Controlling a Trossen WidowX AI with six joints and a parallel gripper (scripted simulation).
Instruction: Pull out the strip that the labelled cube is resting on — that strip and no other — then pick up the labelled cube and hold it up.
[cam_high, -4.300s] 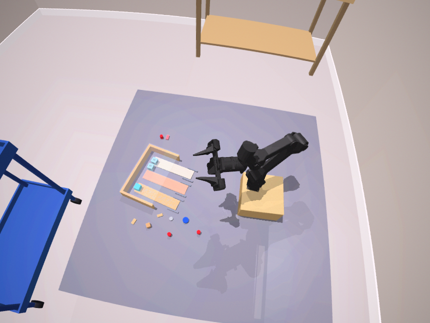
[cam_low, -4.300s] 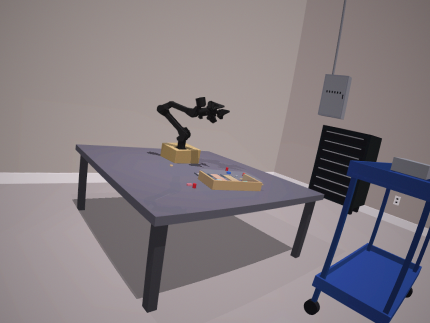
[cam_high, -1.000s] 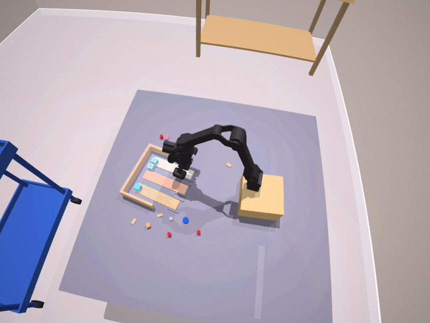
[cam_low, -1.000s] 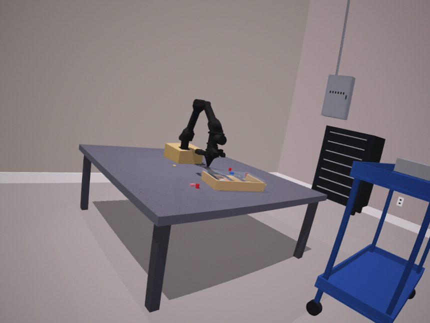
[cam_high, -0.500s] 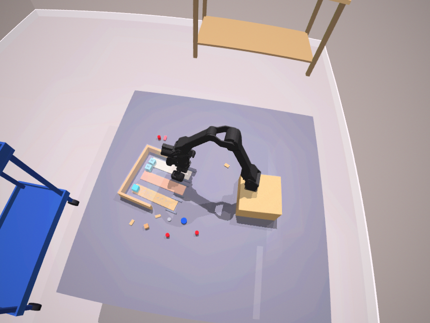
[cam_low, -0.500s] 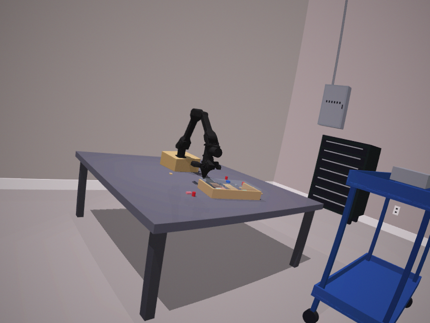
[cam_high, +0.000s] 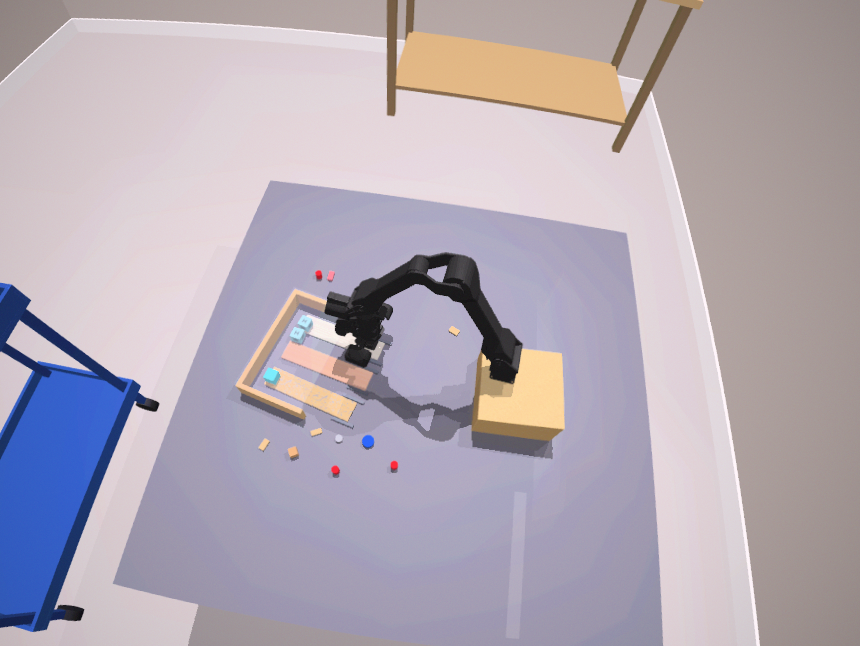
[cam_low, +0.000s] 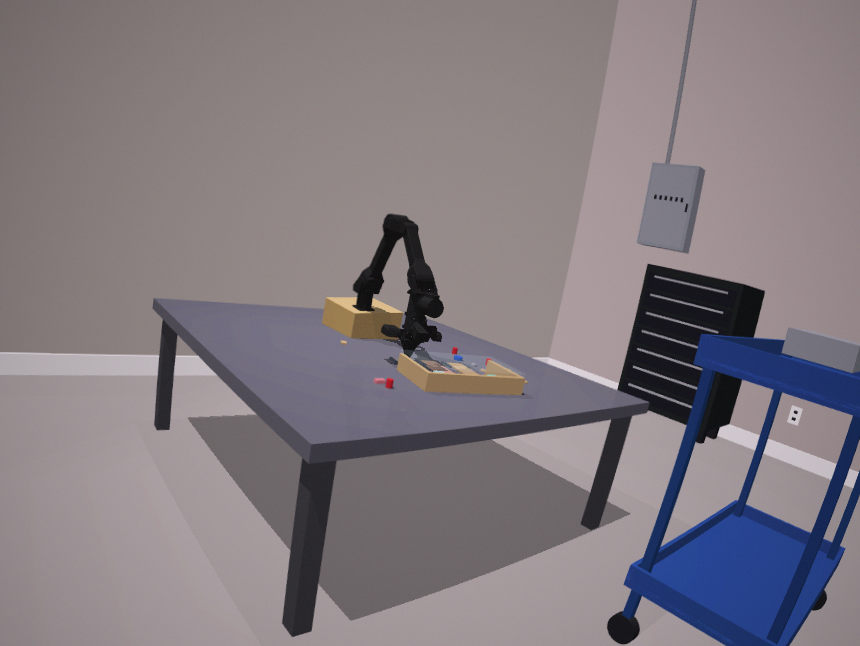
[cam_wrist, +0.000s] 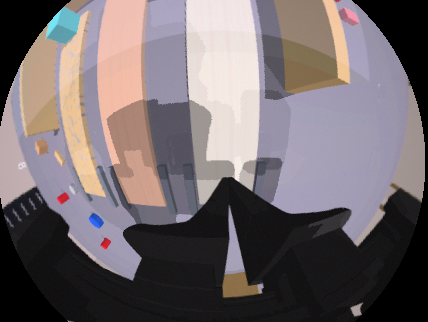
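My gripper (cam_low: 410, 349) (cam_wrist: 227, 181) is shut and empty, low over the near end of the white strip (cam_high: 325, 332) (cam_wrist: 225, 75). A pale blue cube marked H (cam_high: 304, 322) sits at that strip's far end. A second H-marked cube (cam_high: 297, 335) is close beside it, towards the salmon strip (cam_high: 312, 358) (cam_wrist: 122, 65). Both are out of the wrist view. A plain cyan cube (cam_high: 271, 376) (cam_wrist: 63, 25) is at the far end of the patterned tan strip (cam_high: 316, 397) (cam_wrist: 75, 100). The arm hides part of the white strip in the top view.
A low wooden wall (cam_high: 267, 345) (cam_low: 472, 383) encloses the strips' far ends and sides. Short grey rails (cam_wrist: 167, 190) flank their near ends. A blue disc (cam_high: 367, 441) (cam_wrist: 96, 220), red pieces and tan blocks lie outside. The arm stands on a wooden block (cam_high: 535, 389) (cam_low: 340, 316).
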